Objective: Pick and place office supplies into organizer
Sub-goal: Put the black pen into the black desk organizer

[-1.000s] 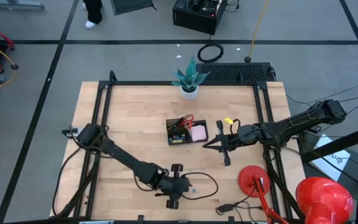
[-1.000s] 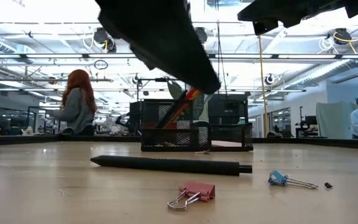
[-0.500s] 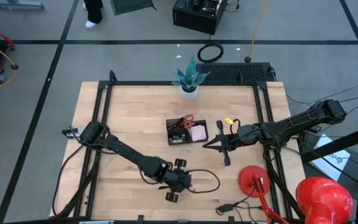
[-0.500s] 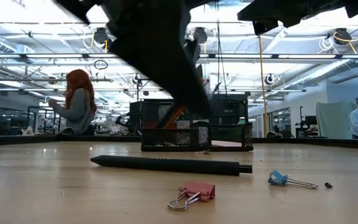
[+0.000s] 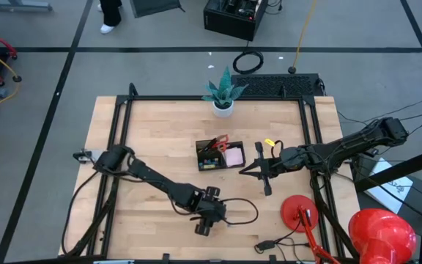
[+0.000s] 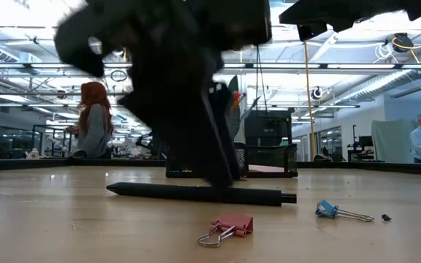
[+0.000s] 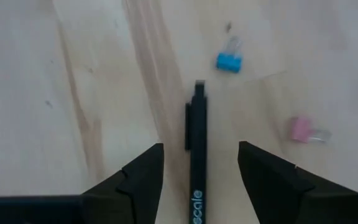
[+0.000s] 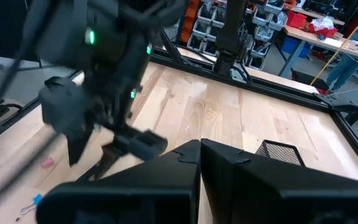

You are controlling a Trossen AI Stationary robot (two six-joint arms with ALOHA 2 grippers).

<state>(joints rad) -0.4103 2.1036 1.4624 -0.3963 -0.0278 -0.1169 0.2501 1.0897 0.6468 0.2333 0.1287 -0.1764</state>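
- Nearest, in the low view, a pink binder clip [image 6: 225, 227] and a blue binder clip [image 6: 329, 210] lie loose on the wooden surface [image 6: 50, 219], apart from each other.
- Just behind them a black pen [image 6: 196, 193] lies flat, lengthwise across the view.
- Left gripper [image 7: 199, 163]: low over the pen, fingers [image 7: 143, 174] spread, one to each side of the barrel. No contact with the pen can be confirmed; in the low view the fingers come down to the pen, but the arm is blurred there.
- The left wrist view shows the pen running between the fingers, with the blue clip [image 7: 229, 61] beyond its push-button end and the pink clip [image 7: 303, 129] off to one side.
- The high view places this gripper [image 5: 209, 211] near the front edge of the surface, well apart from the organizer.
- Organizer [image 5: 220, 156]: black mesh tray near the middle of the surface. A pink sticky-note pad [image 5: 234, 157] sits in its right compartment; red-handled scissors [image 5: 220, 140] and an orange pencil stand in the left part. Other contents are too small to make out.
- In the low view the left arm covers most of the organizer [image 6: 269, 159].
- Right gripper [image 5: 245, 171]: just beside the organizer's right side, fingers pressed together, holding nothing.
- A small yellow piece [image 5: 269, 143] lies near the right arm.
- Farthest, a potted plant [image 5: 223, 94] stands at the back edge.
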